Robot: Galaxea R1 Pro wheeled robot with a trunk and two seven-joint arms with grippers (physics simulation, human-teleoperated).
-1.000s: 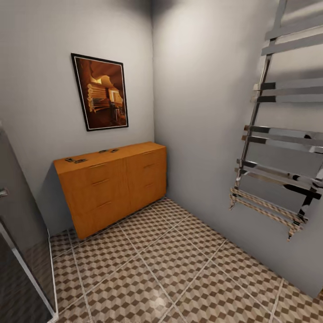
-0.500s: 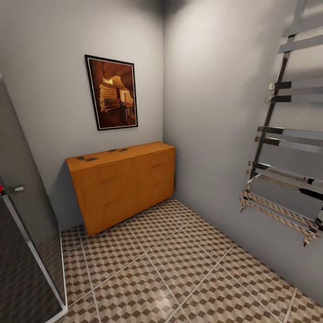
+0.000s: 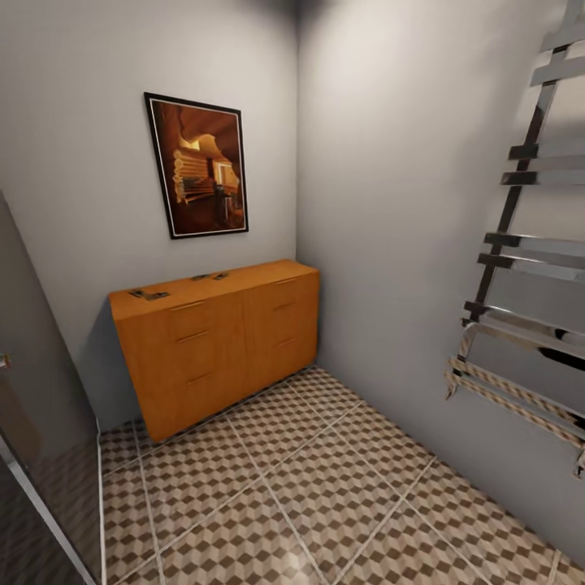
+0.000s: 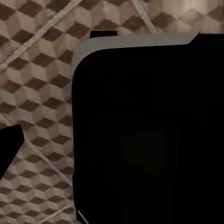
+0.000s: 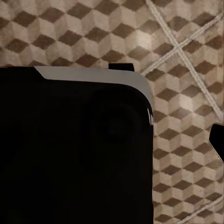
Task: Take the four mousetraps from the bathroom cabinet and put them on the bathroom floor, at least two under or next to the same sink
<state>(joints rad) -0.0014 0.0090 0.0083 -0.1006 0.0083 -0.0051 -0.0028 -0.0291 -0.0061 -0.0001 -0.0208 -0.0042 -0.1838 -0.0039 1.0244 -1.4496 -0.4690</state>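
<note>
- The mousetraps (image 3: 148, 294) sit on the flat top of the cabinet (image 3: 219, 341) in the head view. Two lie near its left end and two more (image 3: 210, 277) lie further along, close to the wall. They are very small here, so I cannot see their wire parts well.
- The cabinet stands in the corner, its back against the wall, under a picture (image 3: 199, 166) of a warm orange room. I think the traps are up there because no one has picked them up yet.
- The floor (image 3: 309, 496) with its cube tiles lies between the robot and the cabinet. A shiny rail rack (image 3: 528, 268) hangs on the right wall. A dark glass panel (image 3: 32, 455) stands at the left edge.
- In the left wrist view, a big black body (image 4: 144, 130) hangs over the floor tiles (image 4: 37, 93). I cannot tell if the left pincer is released or clenched.
- In the right wrist view, a black body (image 5: 74, 149) hangs over the tiles (image 5: 186, 70) too. I cannot tell the right pincer's state either.
- I see no words, brands or labels that can be read.
</note>
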